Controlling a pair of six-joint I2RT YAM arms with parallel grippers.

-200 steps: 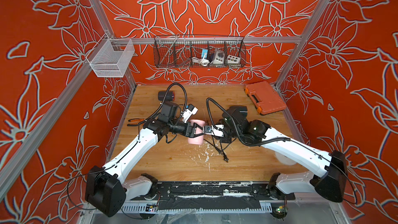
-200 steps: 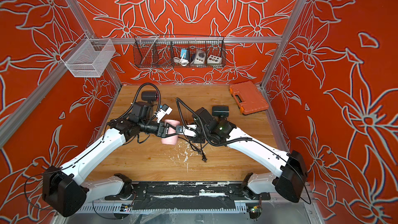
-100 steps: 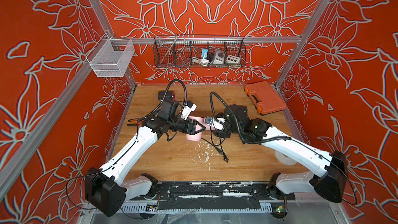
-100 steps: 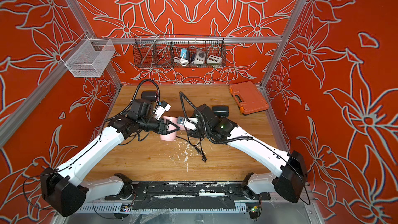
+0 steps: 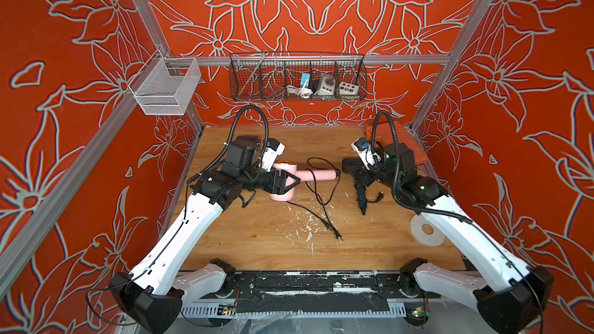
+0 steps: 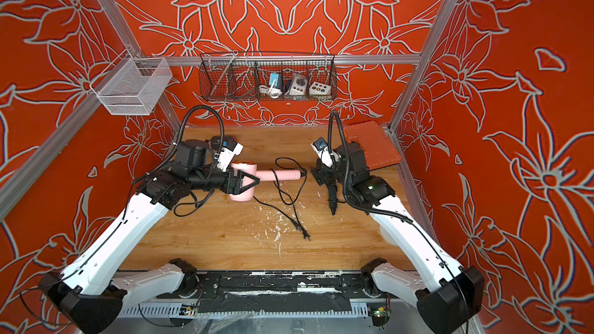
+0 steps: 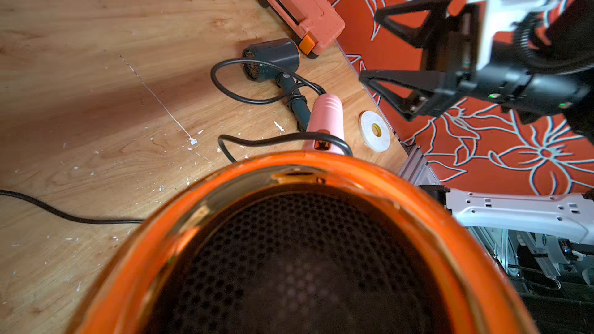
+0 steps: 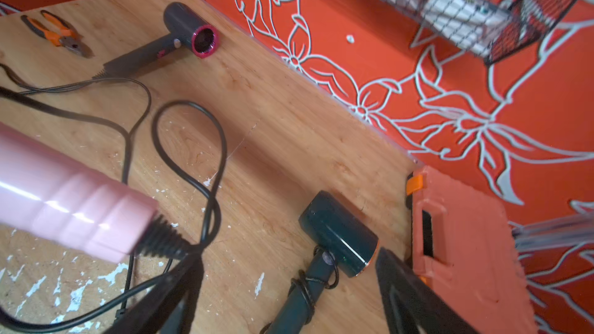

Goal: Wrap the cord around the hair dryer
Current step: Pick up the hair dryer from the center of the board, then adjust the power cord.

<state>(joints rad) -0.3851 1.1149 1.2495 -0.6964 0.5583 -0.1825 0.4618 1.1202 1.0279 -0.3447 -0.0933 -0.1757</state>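
The left pincer (image 5: 289, 183) clamps the head of the pink hair dryer (image 5: 316, 175), its handle pointing toward the right pincer (image 7: 368, 44), which gapes wide and empty. The cord (image 5: 321, 187) trails loose between them. Beyond both, a wire basket (image 5: 257, 91) holds a white cable (image 5: 297, 90) and small white boxes (image 5: 348, 88).

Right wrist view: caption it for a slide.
Open right gripper by the pink dryer, cord looping loose on the table.

Glossy plastic hair dryer (image 8: 64, 207); wooden table (image 8: 289, 123)
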